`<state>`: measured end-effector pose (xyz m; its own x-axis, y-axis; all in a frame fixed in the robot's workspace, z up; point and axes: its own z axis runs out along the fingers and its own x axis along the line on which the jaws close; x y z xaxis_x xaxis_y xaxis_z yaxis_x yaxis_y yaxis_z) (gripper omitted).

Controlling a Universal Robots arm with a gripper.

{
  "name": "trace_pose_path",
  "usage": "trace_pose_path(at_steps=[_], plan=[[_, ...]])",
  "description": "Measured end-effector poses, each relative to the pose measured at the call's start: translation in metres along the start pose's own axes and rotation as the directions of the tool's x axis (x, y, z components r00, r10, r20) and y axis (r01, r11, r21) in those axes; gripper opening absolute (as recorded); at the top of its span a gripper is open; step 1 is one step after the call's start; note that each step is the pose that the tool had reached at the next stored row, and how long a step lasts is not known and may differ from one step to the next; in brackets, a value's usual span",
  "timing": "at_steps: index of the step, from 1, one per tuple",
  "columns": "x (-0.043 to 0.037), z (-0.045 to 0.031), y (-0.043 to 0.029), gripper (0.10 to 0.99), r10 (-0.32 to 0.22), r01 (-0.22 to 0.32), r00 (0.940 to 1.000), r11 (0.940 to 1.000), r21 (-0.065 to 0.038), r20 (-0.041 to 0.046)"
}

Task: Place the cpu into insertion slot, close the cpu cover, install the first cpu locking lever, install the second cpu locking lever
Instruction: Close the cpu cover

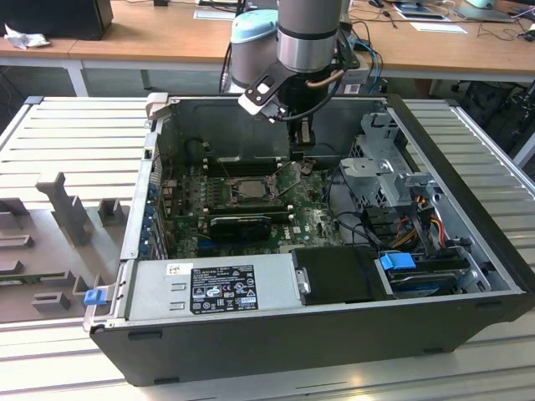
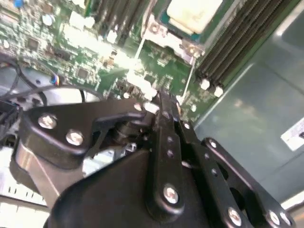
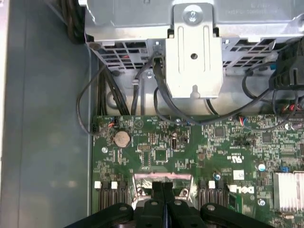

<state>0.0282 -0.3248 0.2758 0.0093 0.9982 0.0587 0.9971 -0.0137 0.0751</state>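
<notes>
The surface [image 1: 75, 134] is pale grey and ribbed. Beyond its far edge stand wooden desks [image 1: 150, 38] with papers [image 1: 439, 27] and a black box [image 1: 58, 17] on top; light is even.

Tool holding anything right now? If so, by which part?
Cannot tell. The tool sits at the free edge of the raised cpu cover, but a pinch on it isn't visible. The cpu lies in the insertion slot.

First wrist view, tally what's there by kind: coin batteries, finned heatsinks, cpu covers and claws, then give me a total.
coin battery: 1
finned heatsink: 1
cpu cover: 1
claw: 1
Total: 4
</notes>
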Motion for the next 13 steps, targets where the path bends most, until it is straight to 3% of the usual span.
trace_pose_path(at_steps=[6,10,13], plan=[[0.0000,0.0007,0.0046,0.106,0.000,0.000,1.0000,1.0000,0.000,0.0001],[-0.0003,0.0078,0.0127,0.106,-0.003,0.003,1.0000,1.0000,0.006,-0.0001],[-0.0005,0.0149,0.0251,0.106,-0.016,0.016,0.9999,0.9998,0.014,0.0005]])
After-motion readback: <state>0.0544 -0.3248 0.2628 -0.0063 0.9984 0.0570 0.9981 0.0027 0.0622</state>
